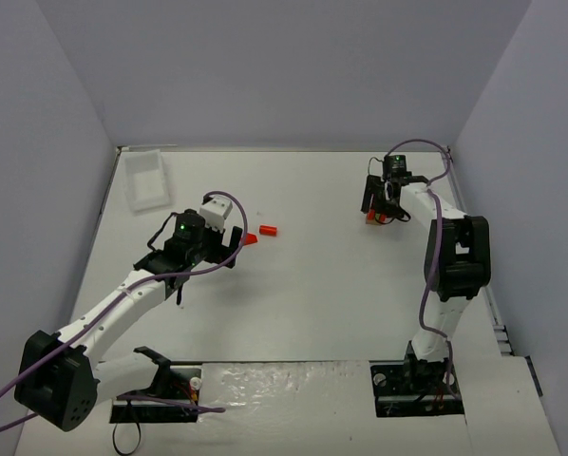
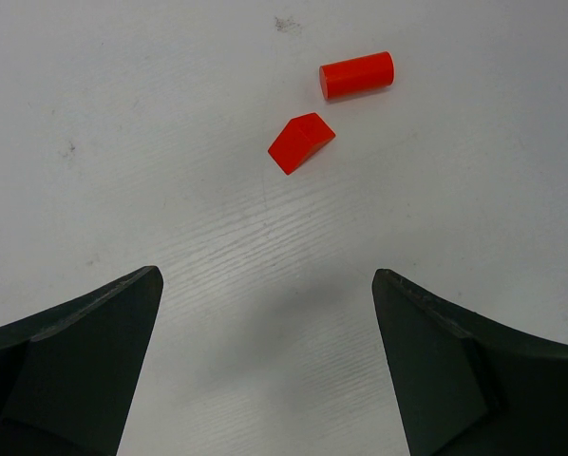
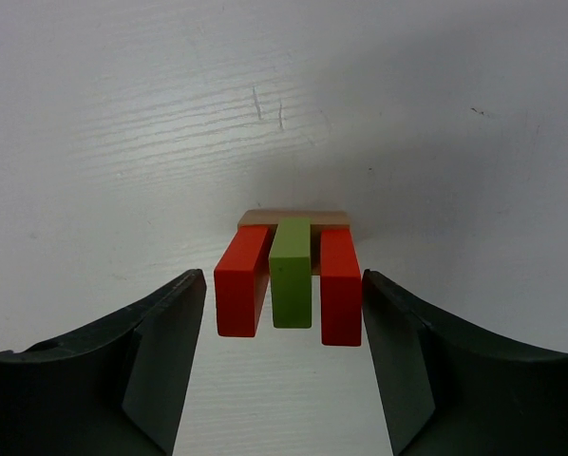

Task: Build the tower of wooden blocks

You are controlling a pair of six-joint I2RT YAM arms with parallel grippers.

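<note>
The partly built wood block tower [image 3: 289,271] is a tan base [image 3: 293,218] carrying two red blocks [image 3: 241,281] and a yellow-green stick [image 3: 292,273] side by side. My right gripper [image 3: 284,275] is open and straddles them; its fingers [image 3: 160,351] stand close beside the outer red blocks, with a thin gap on the left. From above, the tower [image 1: 380,218] sits under the right gripper [image 1: 375,202]. A red cylinder [image 2: 357,75] and a red wedge [image 2: 301,142] lie loose ahead of my open, empty left gripper [image 2: 265,285].
A clear white plastic tray [image 1: 146,178] lies at the table's far left corner. The red wedge [image 1: 250,238] and red cylinder [image 1: 269,230] sit mid-table just right of the left gripper [image 1: 233,243]. Walls close the table on three sides.
</note>
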